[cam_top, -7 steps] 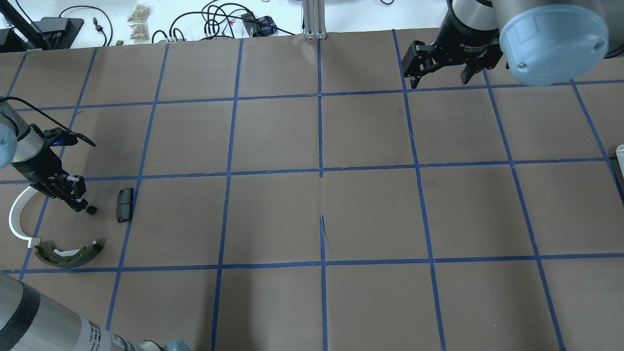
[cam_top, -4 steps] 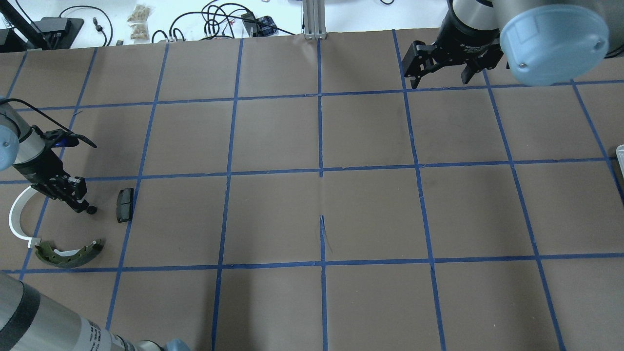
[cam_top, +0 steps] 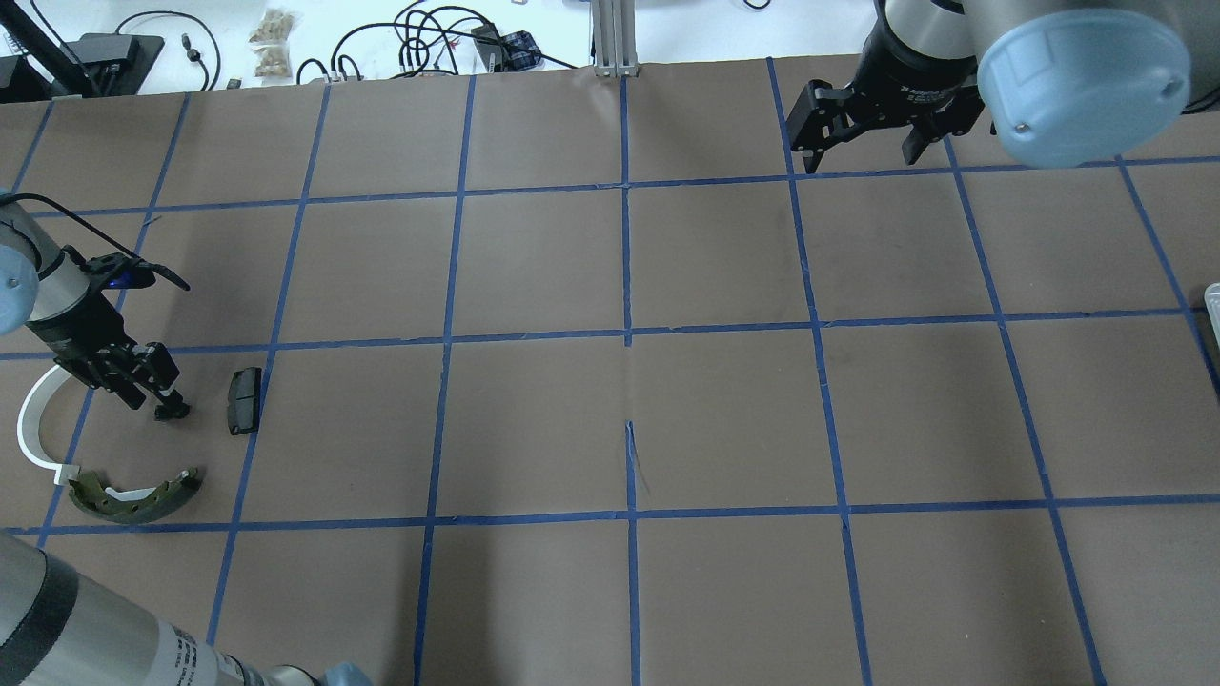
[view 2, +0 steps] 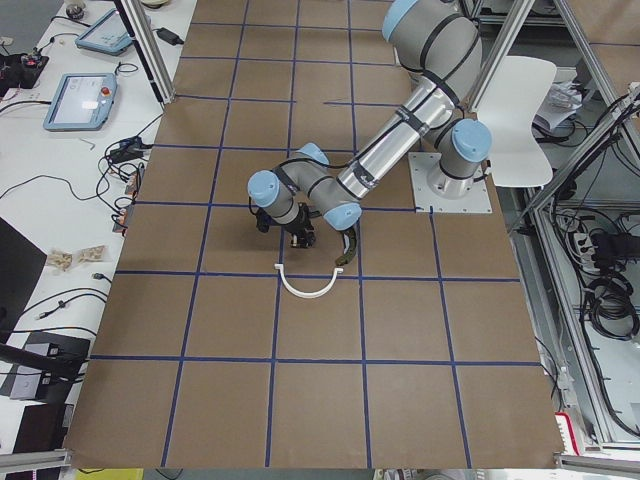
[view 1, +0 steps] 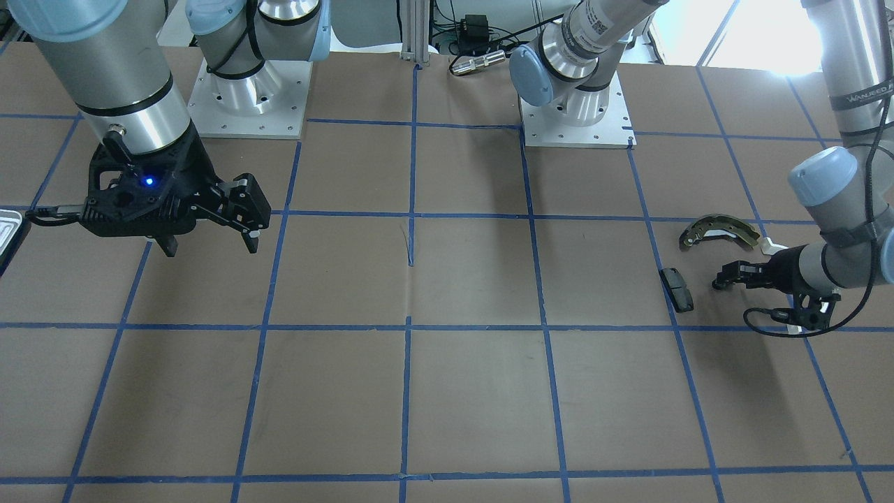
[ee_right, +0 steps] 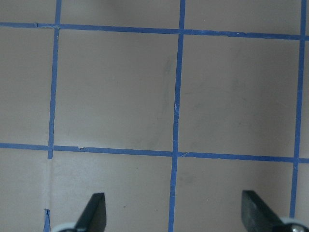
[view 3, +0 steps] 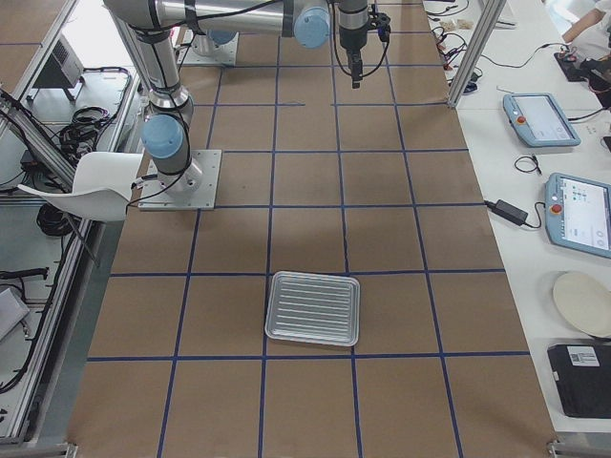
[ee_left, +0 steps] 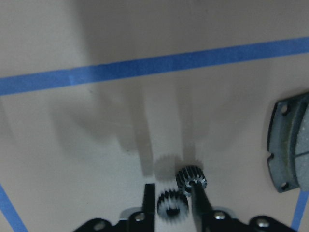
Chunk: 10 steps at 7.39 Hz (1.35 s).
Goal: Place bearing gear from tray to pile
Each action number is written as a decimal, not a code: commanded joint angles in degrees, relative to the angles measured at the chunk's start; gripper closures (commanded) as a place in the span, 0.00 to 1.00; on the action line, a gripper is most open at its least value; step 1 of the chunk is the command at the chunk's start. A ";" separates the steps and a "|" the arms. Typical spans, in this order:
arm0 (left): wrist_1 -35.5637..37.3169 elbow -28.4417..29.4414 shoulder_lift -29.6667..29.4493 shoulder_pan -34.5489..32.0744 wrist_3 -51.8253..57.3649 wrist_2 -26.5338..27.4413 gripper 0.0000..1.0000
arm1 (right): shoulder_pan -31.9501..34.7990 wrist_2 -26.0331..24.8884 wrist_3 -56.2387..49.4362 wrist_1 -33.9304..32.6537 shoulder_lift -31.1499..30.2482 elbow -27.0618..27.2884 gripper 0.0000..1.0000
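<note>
**Desk lead:** Where's the bearing gear (ee_left: 188,173)?

**Me:** On my left-wrist feed it's small, black and finely toothed. I see two toothed rings side by side, down at the desk (cam_top: 629,267). The left tool (ee_left: 171,184) has its fingers (ee_left: 199,208) close on either side. I can't tell whether they pinch it.

**Desk lead:** And the pile (view 1: 719,230)?

**Me:** From overhead, the dark pad (cam_top: 244,400) is at the gear's 3 o'clock, the brake shoe (cam_top: 138,495) at 6 and the white arc (cam_top: 33,429) at 9.

**Desk lead:** Right side?

**Me:** The right tool (view 1: 211,249) hangs toward 1 o'clock with its jaws spread wide. The tray (view 3: 313,307) is at the desk's 3 o'clock edge.
</note>
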 commanded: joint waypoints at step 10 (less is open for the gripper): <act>-9.14 11.21 16.78 -34.24 -28.04 -1.50 0.00 | -0.01 0.46 0.06 -0.02 0.00 0.00 0.00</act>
